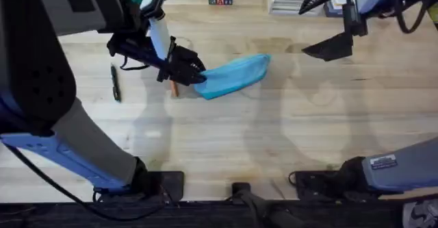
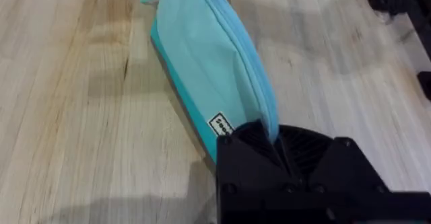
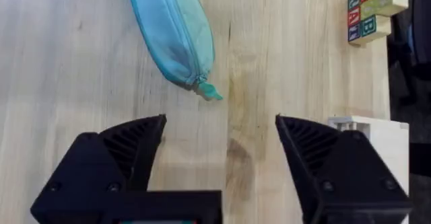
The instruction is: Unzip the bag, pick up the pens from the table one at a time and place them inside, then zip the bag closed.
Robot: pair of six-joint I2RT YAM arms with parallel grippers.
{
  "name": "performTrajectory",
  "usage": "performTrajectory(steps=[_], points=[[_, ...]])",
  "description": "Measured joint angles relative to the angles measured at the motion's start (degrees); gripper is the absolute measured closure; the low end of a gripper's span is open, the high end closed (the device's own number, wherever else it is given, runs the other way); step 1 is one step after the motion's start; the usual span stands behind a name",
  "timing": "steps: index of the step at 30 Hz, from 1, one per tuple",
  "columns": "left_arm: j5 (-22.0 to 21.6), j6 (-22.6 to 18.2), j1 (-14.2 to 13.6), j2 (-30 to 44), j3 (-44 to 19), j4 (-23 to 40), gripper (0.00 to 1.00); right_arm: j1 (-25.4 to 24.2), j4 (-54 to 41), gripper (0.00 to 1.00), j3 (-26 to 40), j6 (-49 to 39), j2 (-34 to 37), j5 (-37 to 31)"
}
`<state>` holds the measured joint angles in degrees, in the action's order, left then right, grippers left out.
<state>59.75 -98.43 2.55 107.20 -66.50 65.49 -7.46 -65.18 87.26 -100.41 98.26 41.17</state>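
My left arm rises large and dark at the lower left of the overhead view, nearest the camera. Beyond it, on the pale plank worktop [image 1: 226, 139], a black pen [image 1: 116, 83] lies well apart to the left of the bag. Next comes my left end effector [image 1: 195, 74], clenched on the near end of the light blue bag [image 1: 236, 76]; from the left wrist camera its fingers [image 2: 262, 146] pinch the zipper seam, just beside a small white label [image 2: 221, 125] whose writing is too small to read. An orange pen [image 1: 174, 89] pokes out beneath that end effector, touching or just beside the bag's left tip. The bag stretches to the right, slightly tilted, zipper along its top. Further right my right end effector [image 1: 332, 48] hovers above the worktop, released, jaws spread wide, with the bag's teal zipper tab [image 3: 209, 90] ahead of it. Lettered toy blocks [image 3: 367, 10] stand at the far edge.
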Motion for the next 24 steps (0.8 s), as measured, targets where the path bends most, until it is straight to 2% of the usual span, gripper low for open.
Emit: performTrajectory(steps=[12,24], points=[[0.0,0.0,0.0,0.0,0.0,0.0,0.958,0.0,0.2,0.009,0.0,-2.5,0.1,0.0],[0.0,0.0,0.0,0.0,0.0,0.0,0.958,0.0,1.6,0.009,0.0,-3.2,4.7,-0.4]])
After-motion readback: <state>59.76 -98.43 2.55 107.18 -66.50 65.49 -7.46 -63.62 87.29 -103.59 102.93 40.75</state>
